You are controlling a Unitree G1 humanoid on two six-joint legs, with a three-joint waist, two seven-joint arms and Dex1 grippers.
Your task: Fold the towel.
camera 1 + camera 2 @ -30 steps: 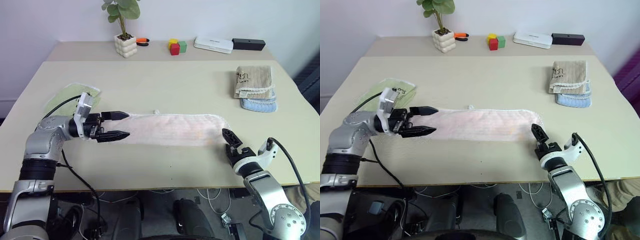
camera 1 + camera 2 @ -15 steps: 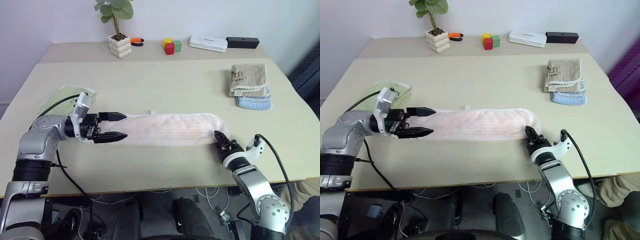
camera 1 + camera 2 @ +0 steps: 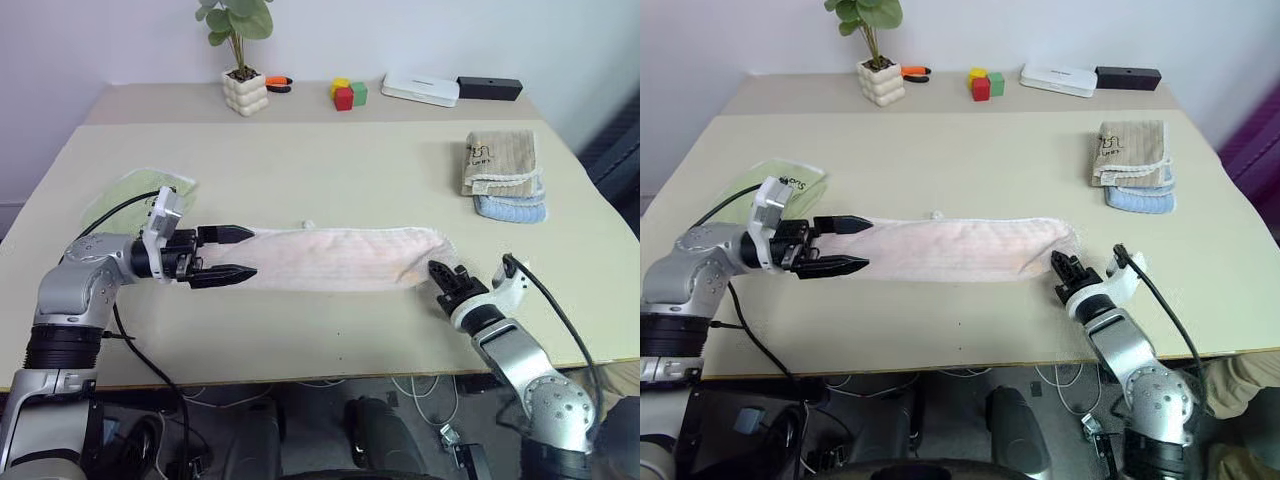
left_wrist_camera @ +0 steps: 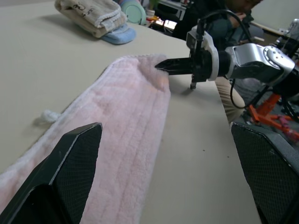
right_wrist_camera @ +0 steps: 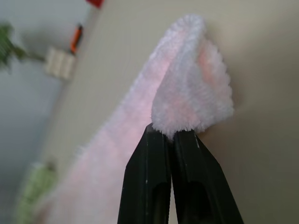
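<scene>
The towel [image 3: 345, 258] is pale pink and lies as a long strip across the table's front half, with a small loop on its far edge. My left gripper [image 3: 252, 251] is open and level at the towel's left end, one finger at the far edge and the other at the near edge. In the left wrist view the towel [image 4: 126, 116] runs out between those wide fingers. My right gripper [image 3: 439, 270] is shut on the towel's right end. In the right wrist view the fingertips [image 5: 159, 140] pinch the raised fluffy corner [image 5: 194, 93].
A light green towel [image 3: 128, 190] lies behind my left arm. A folded beige towel [image 3: 503, 160] sits on a blue one [image 3: 512, 208] at the right. Along the back stand a plant pot [image 3: 247, 90], coloured blocks [image 3: 347, 95], a white box [image 3: 421, 88] and a black box [image 3: 490, 88].
My right gripper has shut on the towel's right end, and that corner now stands slightly raised. The left gripper has kept still and open. The camera has shifted a little.
</scene>
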